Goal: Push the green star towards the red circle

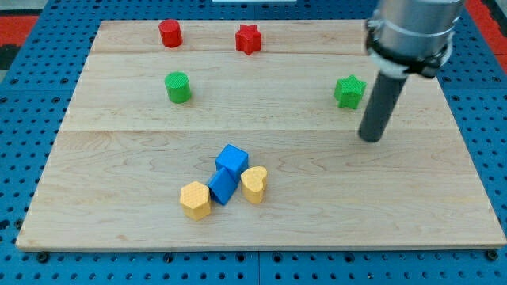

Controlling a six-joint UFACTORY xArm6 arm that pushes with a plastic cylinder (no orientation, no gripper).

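The green star (349, 91) lies on the wooden board at the view's right. The red circle (170, 33) stands near the view's top left. My tip (370, 138) rests on the board just below and to the right of the green star, a short gap away from it. The dark rod rises from the tip to the arm at the view's top right.
A red star (248, 39) sits at the view's top centre. A green circle (178, 87) stands below the red circle. Two blue blocks (228, 172), a yellow heart (254, 184) and a yellow hexagon (195, 199) cluster at the bottom centre. The board's edge (261, 246) runs along the bottom.
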